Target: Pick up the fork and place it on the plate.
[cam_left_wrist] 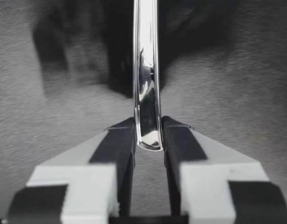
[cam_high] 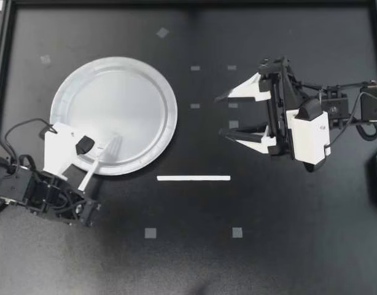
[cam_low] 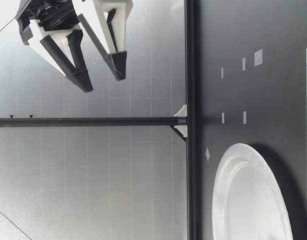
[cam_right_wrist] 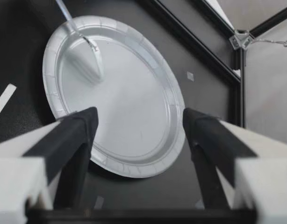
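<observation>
The left end effector (cam_high: 85, 176) is clenched on the very tail of the fork (cam_high: 106, 153). In the left wrist view, both black pads (cam_left_wrist: 119, 144) pinch the rounded end of the shiny handle (cam_left_wrist: 147, 93), with the rest of it running out ahead. From above, the tines reach in over the near rim of the plate (cam_high: 118, 62), but most of the handle is outside it, over the dark surface (cam_high: 268, 246). The right wrist view shows the fork's head (cam_right_wrist: 87, 44) just inside the plate's edge (cam_right_wrist: 134, 121); I cannot tell whether it touches the plate.

The main risk, as I see it, is letting go too early. With so little of the fork past the rim, it could see-saw on the edge and slide off onto the surface, or tip up what looks like a light plate. The hold is the second worry: a smooth handle gripped only at its tip may swivel or slip as the arm moves. Coming in too low could also push the plate away.

The right end effector (cam_high: 222, 115) hangs released, well apart from the plate, so a clash looks unlikely.
</observation>
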`<state>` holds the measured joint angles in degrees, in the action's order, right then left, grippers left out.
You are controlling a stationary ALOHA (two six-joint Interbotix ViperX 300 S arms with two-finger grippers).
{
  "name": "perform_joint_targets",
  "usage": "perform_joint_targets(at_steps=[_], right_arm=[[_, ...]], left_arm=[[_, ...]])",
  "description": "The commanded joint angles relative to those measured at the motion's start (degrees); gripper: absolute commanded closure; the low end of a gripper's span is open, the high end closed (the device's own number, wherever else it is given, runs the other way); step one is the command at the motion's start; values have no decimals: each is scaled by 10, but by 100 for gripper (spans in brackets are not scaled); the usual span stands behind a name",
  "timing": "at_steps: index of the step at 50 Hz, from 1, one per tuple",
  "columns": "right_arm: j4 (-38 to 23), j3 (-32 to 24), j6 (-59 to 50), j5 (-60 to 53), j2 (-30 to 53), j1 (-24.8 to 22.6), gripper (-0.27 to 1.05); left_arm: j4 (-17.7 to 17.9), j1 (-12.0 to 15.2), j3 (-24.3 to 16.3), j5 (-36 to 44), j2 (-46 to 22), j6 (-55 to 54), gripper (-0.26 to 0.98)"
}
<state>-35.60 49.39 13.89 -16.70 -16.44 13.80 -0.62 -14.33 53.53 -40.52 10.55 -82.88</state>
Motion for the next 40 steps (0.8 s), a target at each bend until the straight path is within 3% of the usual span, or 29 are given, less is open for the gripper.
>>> perform_joint_targets(at_steps=[1, 9, 25, 31, 40], right_arm=[[4, -10, -2, -6, -5, 4, 8], [7, -9, -2, -5, -4, 4, 8], [8, -9, -2, -6, -4, 4, 8], [9, -9, -2, -6, -4, 4, 8], [11, -9, -2, -6, -4, 4, 8]], left_arm=[[3, -2, 4, 38, 9, 1, 59], [11, -2, 20, 80, 12, 0, 58], [18, -1, 31, 83, 11, 0, 57], [18, -2, 32, 83, 11, 1, 49], [18, -2, 32, 83, 9, 0, 23]])
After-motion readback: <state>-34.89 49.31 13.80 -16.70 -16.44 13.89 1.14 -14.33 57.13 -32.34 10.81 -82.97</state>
